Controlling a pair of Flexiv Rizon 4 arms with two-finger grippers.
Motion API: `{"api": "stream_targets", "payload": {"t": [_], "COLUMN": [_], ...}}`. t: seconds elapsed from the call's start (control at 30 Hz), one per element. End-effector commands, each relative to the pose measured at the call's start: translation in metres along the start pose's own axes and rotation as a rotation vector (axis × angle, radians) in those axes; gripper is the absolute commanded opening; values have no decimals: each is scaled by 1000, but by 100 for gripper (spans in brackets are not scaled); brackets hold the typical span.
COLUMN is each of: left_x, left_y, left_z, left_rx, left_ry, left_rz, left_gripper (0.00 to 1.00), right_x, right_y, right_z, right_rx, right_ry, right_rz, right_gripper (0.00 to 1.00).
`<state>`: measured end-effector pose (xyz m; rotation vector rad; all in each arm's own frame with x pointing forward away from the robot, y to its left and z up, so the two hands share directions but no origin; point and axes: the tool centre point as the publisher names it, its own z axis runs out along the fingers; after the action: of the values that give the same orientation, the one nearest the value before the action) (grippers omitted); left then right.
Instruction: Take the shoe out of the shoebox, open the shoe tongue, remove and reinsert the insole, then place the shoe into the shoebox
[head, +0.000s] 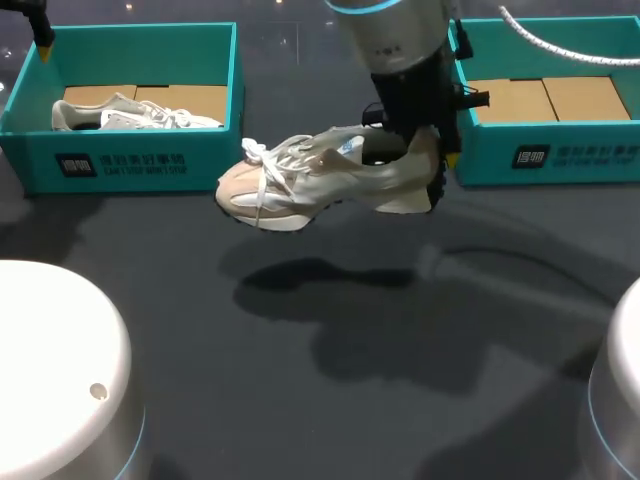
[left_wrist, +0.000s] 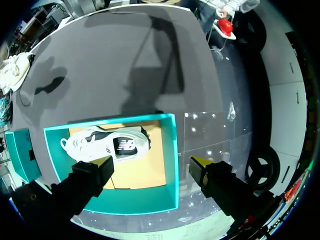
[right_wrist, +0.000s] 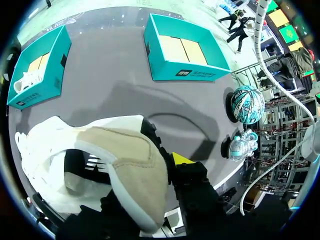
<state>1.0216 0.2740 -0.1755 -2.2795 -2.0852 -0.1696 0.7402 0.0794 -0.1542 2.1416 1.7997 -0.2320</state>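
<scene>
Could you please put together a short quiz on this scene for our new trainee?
1. True or false: the beige shoe rests on the table.
2. Multiple choice: where does the right pincer grip the beige shoe? A) toe B) heel C) laces
3. Fill in: the left pincer, open, hangs above the left shoebox, which holds a ____.

Key:
1. False: it is held in the air, with its shadow on the table below.
2. B.
3. white shoe.
</scene>
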Motion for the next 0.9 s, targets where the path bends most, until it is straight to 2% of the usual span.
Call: {"api": "stream_targets", "payload": {"t": [0.03,0.23,0.47,0.9], "left_x": [0,0,0,0], "left_y": [-1,-1,-1,-1], "left_z": [0,0,0,0], "left_rx": [-2,-2,-2,-2], "left_ry": [1,1,1,1], "left_rz": [1,1,1,1], "left_gripper": [100,100,100,100], "right_x": [11,37,63,63], "right_y": [-16,-52,-71,-71], "right_z": [13,49,91,91], "right_rx": [-14,24,84,84], "right_ry": [28,73,121,121], "right_rz": [5,-14,-16,-16], "right_gripper": [0,0,0,0]}}
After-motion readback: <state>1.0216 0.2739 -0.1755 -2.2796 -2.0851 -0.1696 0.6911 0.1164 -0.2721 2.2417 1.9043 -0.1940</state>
